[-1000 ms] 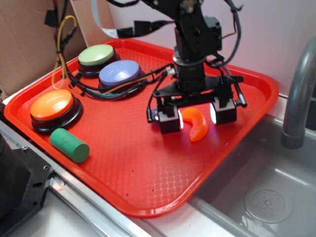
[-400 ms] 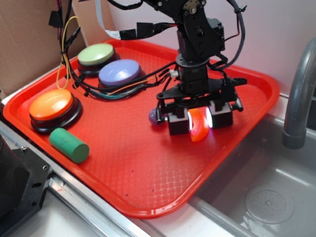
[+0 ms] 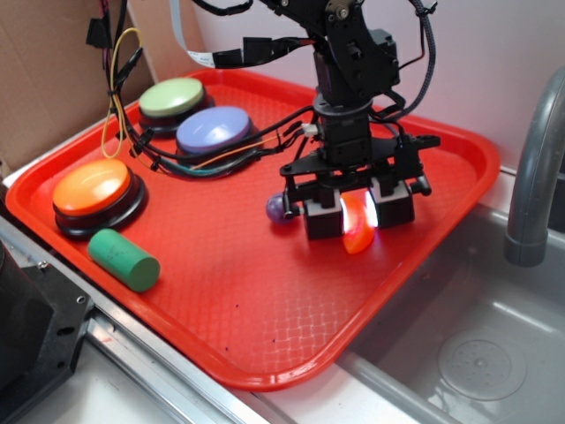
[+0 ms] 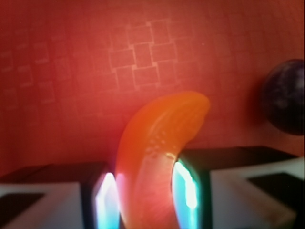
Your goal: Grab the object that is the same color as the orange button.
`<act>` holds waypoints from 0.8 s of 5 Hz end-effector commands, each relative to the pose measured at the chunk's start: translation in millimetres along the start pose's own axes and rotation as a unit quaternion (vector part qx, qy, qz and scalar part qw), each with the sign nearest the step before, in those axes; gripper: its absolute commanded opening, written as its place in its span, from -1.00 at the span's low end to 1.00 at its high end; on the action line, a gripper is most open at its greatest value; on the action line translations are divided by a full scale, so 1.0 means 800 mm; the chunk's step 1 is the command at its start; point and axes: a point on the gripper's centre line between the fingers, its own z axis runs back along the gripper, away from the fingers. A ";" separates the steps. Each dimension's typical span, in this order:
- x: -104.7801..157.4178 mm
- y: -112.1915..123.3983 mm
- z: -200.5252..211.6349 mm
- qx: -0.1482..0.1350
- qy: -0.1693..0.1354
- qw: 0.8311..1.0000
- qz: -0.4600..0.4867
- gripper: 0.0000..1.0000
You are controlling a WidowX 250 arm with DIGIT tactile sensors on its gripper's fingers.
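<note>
A: Where does the orange wedge (image 4: 159, 143) lie?
B: On the red tray (image 3: 265, 336), between the pads of the gripper (image 3: 356, 216).
A: Jaw state?
B: Narrow, clamped on it; its long axis runs forward beyond the pads.

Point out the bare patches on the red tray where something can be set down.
Widest bare stretch: the tray floor nearest the camera, between the green cylinder and the sink-side rim. Another lies behind the gripper, toward the far right corner. Crowded: the left, with the orange button, the other buttons and wires, and around the purple ball.
</note>
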 end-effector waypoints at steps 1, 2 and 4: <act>0.016 -0.004 0.022 -0.010 0.001 0.994 -0.107 -1.00; 0.018 0.001 0.056 0.013 -0.027 0.981 -0.193 -1.00; 0.033 0.025 0.141 0.015 -0.007 0.938 -0.345 -1.00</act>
